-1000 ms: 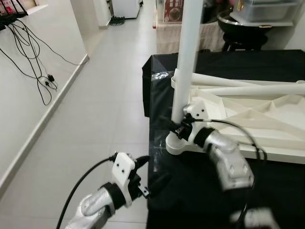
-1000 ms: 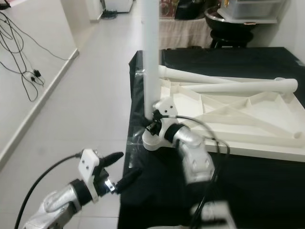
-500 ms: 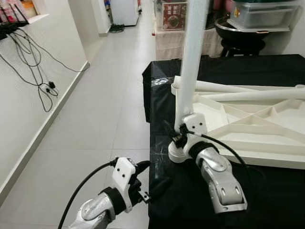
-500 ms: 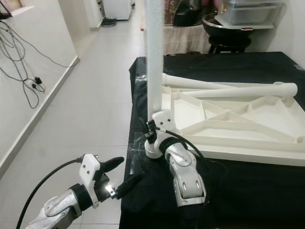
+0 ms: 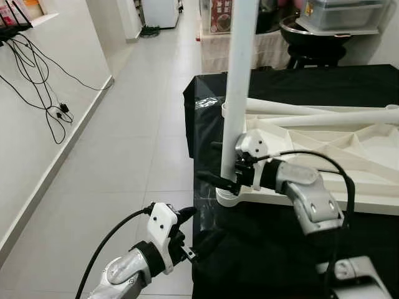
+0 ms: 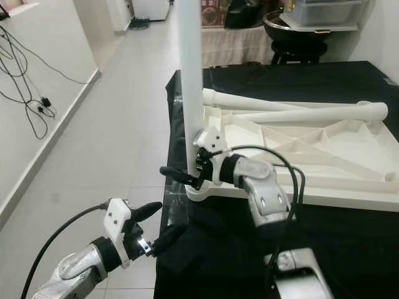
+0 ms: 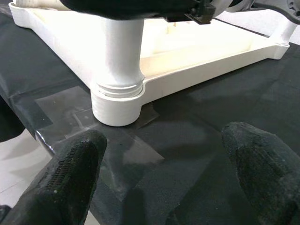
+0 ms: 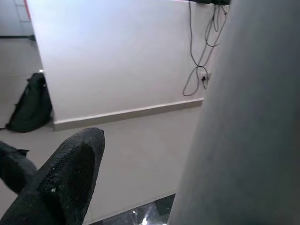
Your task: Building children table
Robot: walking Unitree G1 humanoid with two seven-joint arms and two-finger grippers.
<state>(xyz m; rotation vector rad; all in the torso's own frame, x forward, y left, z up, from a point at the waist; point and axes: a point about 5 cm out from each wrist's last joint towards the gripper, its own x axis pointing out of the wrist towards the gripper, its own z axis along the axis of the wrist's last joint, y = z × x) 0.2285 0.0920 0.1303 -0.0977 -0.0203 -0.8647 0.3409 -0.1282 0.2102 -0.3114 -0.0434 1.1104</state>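
Observation:
A white table top (image 5: 349, 200) lies upside down on a black-covered table (image 5: 262, 249). One white leg (image 5: 237, 81) stands upright in its near-left corner socket (image 7: 117, 101). Two more legs (image 5: 324, 118) lie across the top. My right gripper (image 5: 219, 163) is open and straddles the upright leg just above the socket. Its near finger (image 8: 65, 178) stands apart from the leg (image 8: 243, 122); the far finger is hidden. My left gripper (image 6: 159, 224) is open, low beside the table's near-left edge, a short way from the socket, with both fingertips (image 7: 77, 164) bare.
Pale tiled floor (image 5: 124, 143) runs along the table's left side. Black cables (image 5: 37, 68) hang down the left wall. Behind the table stand a cloth-covered unit (image 5: 215, 53), a dark stool with a pot (image 5: 312, 37) and a plastic box (image 5: 343, 15).
My right gripper has risen from the leg's base and turned, so its fingers now reach past the leg on either side. The left gripper has stayed put. The camera shifted slightly.

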